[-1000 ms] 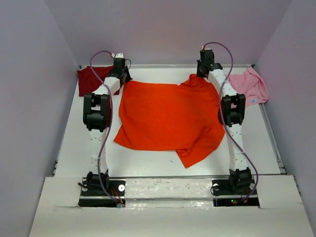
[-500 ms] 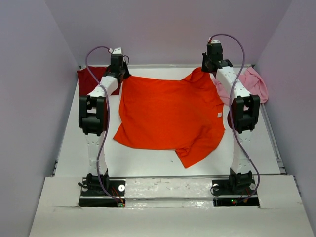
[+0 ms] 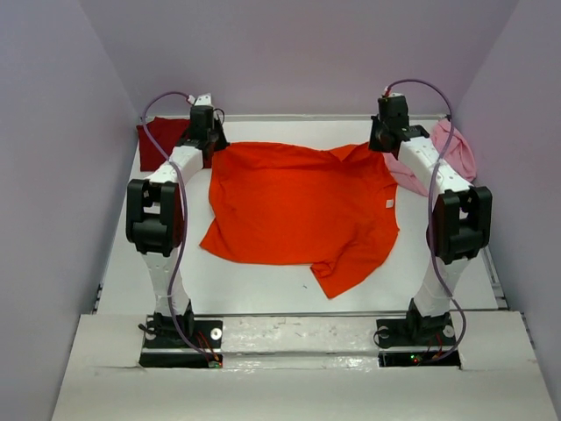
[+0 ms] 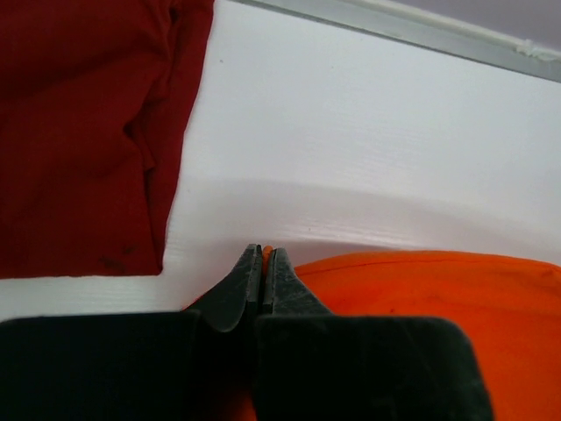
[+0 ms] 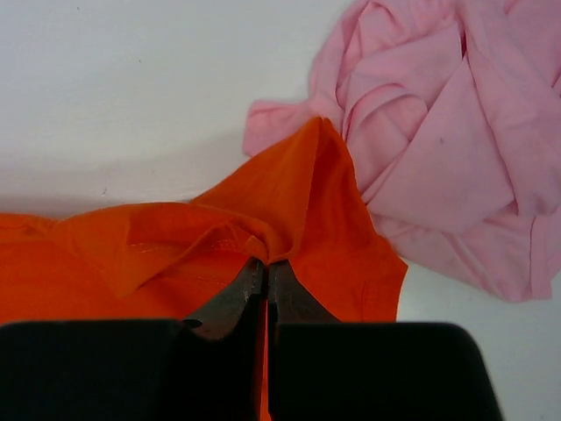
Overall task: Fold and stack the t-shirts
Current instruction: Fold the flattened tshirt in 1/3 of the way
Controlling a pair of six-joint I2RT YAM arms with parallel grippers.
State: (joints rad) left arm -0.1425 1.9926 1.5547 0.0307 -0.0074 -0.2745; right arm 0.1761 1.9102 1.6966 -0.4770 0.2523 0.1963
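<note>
The orange t-shirt (image 3: 298, 206) lies spread over the middle of the table, rumpled at its near right corner. My left gripper (image 3: 211, 145) is shut on its far left corner; the cloth (image 4: 421, 289) shows between the jaws of this gripper (image 4: 265, 254). My right gripper (image 3: 380, 145) is shut on the far right corner, bunched orange cloth (image 5: 263, 219) at its tips (image 5: 266, 263). The maroon t-shirt (image 3: 162, 140) lies at the far left corner, also in the left wrist view (image 4: 79, 132). The pink t-shirt (image 3: 451, 153) lies crumpled at the far right (image 5: 447, 132).
The white table (image 3: 263, 285) is walled by lilac panels on three sides. A metal rail (image 3: 298, 117) runs along the far edge, another along the right side (image 3: 486, 254). Both arm bases stand on the near ledge (image 3: 298, 338).
Both grippers have risen, drawing the orange t-shirt's far edge wider and flatter. The right gripper has gone right, close to the pink t-shirt.
</note>
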